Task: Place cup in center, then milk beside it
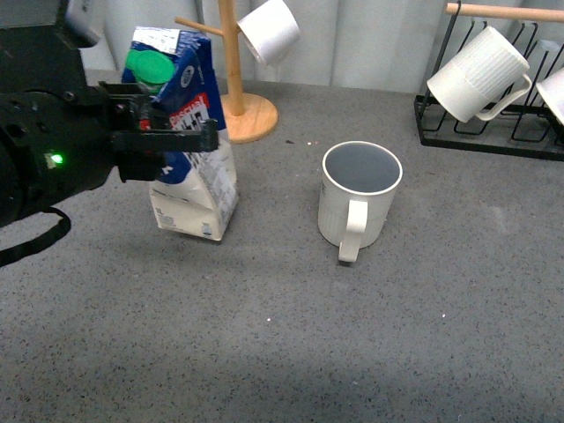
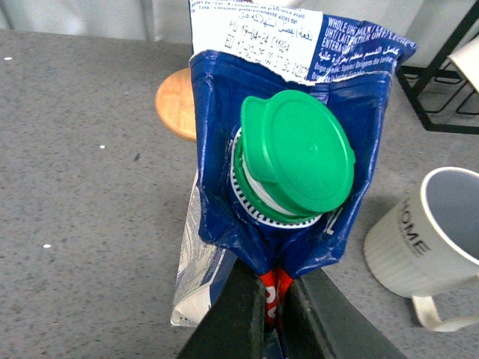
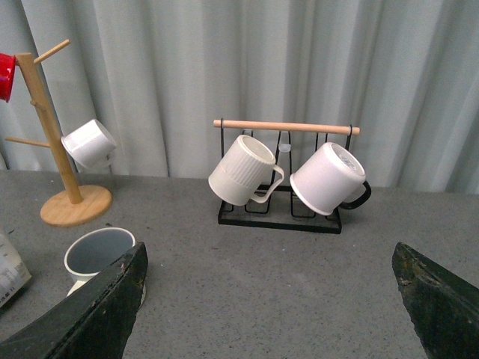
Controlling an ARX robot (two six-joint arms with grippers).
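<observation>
Grey speckled tabletop (image 1: 264, 335) runs back to a pale corrugated wall (image 3: 224, 60). Near its middle stands the ribbed off-white cup (image 1: 339, 211), upright, handle toward the front camera, with "HOME" lettered on its side in the left wrist view. Left of it and apart, the blue-and-white milk carton (image 1: 198, 189) leans, green cap (image 2: 296, 153) on. The left gripper (image 1: 181, 119) is clamped on the carton's upper body. The right gripper (image 3: 268, 250) hangs spread wide, holding nothing, facing a black wire rack (image 3: 277, 217) of mugs (image 3: 243, 172).
</observation>
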